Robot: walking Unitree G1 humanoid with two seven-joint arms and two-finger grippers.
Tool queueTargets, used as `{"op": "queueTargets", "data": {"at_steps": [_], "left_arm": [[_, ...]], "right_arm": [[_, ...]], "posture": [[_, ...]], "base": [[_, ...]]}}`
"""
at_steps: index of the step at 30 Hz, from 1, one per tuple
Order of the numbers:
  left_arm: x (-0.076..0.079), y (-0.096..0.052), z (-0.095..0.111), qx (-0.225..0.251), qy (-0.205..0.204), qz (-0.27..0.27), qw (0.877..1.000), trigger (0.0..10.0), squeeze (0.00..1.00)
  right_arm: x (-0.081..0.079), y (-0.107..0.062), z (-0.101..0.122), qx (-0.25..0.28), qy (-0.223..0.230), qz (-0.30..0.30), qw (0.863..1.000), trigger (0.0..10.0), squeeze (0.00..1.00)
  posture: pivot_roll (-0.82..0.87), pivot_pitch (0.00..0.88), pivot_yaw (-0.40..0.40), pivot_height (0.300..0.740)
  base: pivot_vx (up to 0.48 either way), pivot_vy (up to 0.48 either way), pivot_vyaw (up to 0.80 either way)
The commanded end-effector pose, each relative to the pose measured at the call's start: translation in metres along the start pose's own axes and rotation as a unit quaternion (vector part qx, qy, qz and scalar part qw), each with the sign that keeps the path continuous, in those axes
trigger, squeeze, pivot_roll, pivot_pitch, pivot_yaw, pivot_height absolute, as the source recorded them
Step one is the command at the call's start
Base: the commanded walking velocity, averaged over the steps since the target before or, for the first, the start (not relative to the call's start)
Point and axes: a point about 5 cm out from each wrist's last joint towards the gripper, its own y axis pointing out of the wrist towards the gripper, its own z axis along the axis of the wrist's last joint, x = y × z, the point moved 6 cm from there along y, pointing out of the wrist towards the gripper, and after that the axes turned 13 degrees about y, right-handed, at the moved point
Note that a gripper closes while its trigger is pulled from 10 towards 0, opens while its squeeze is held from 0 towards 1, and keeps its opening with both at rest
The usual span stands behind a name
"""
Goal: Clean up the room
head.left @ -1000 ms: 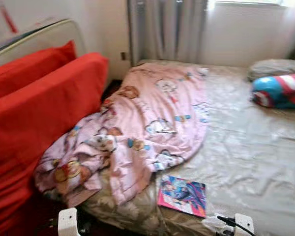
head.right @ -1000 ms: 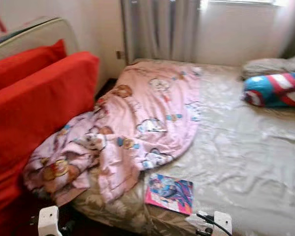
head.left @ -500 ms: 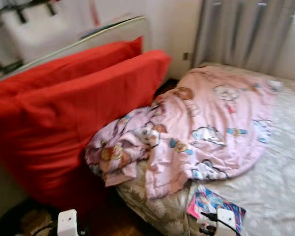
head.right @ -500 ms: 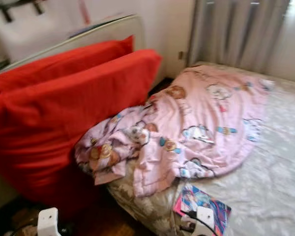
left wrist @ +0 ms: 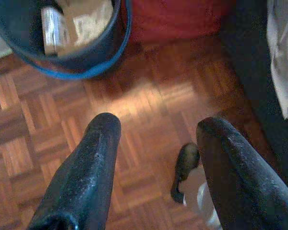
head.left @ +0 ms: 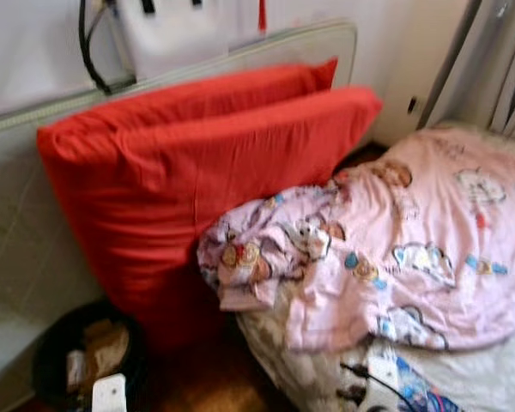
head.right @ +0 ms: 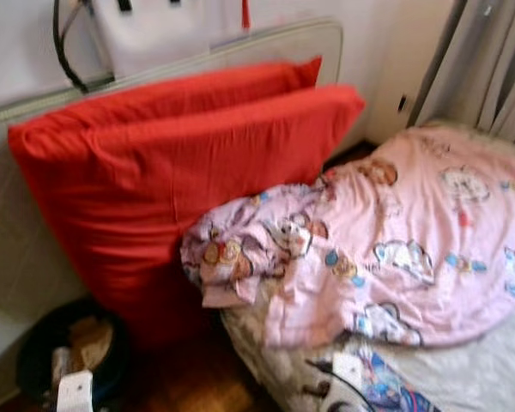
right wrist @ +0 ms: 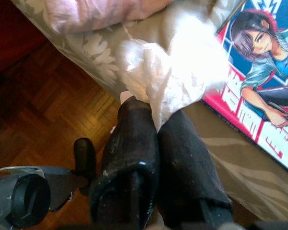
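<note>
right pincer [right wrist: 156,120] pinches white tissue [right wrist: 175,72] at bed edge [right wrist: 86,57]; left pincer [left wrist: 156,132] released over floor [left wrist: 149,96].

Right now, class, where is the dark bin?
The bin stands on the wooden floor at the robot's lower left, beside the foot of the red cushions.

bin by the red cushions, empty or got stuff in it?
Not empty. The dark bin on the wood floor holds a pale cardboard-like piece and a shiny wrapped item; how full it is, cannot tell. It stands beside the red cushions.
</note>
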Motion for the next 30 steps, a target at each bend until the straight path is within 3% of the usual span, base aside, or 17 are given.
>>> {"op": "queueTargets", "data": {"at_steps": [1,12,22,30], "left_arm": [[-0.001,-0.001,-0.004,-0.007,0.003,0.002,1.000,10.0,0.00],[0.000,-0.001,-0.009,-0.018,0.005,-0.001,1.000,10.0,0.00],[0.000,-0.002,-0.012,-0.024,0.003,0.001,1.000,10.0,0.00],[-0.001,-0.003,-0.014,-0.026,0.005,0.001,1.000,10.0,0.00]], "right_arm": [[0.008,-0.001,-0.005,-0.009,0.007,-0.010,1.000,10.0,0.00],[0.010,-0.002,-0.005,-0.011,0.003,-0.008,1.000,10.0,0.00],[0.010,-0.002,-0.003,-0.009,-0.019,-0.007,1.000,10.0,0.00],[0.017,-0.003,-0.006,-0.009,-0.008,-0.013,1.000,10.0,0.00]], "posture": [[0.03,0.000,0.028,0.740],[0.04,0.000,0.024,0.740],[0.04,0.000,0.021,0.740],[0.05,0.000,0.023,0.740]], "base": [[0.000,0.000,0.00],[0.000,0.000,0.00],[0.000,0.289,0.00],[0.000,0.291,0.60]]}}
